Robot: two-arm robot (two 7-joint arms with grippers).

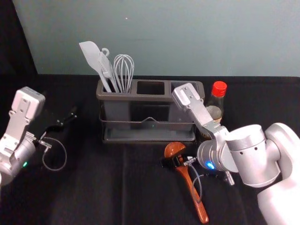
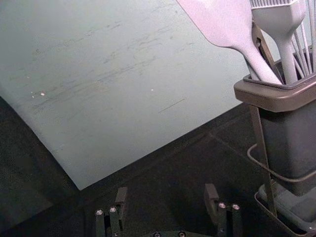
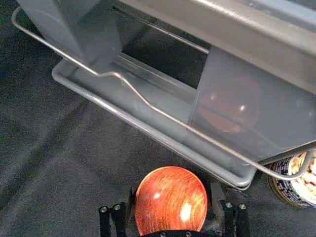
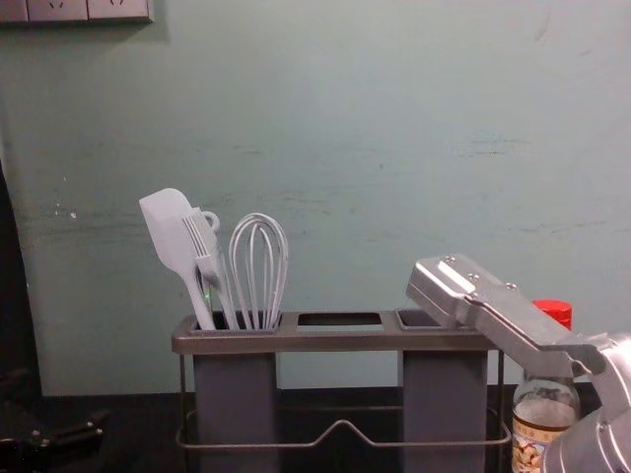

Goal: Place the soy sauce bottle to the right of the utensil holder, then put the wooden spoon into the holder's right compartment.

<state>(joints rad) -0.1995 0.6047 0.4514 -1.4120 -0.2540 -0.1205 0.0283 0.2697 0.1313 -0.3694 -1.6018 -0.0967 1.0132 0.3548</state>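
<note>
Right claw [image 1: 176,161], apart around a glossy, reddish wooden spoon [image 1: 174,148]; left claw [image 1: 67,120], apart, left of holder [image 1: 150,98]

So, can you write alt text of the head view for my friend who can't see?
The robot's right gripper is down at a wooden spoon on black cloth, before a utensil holder. White utensils stand in its left compartment, a red-capped bottle to its right; the left gripper hovers at far left.
</note>
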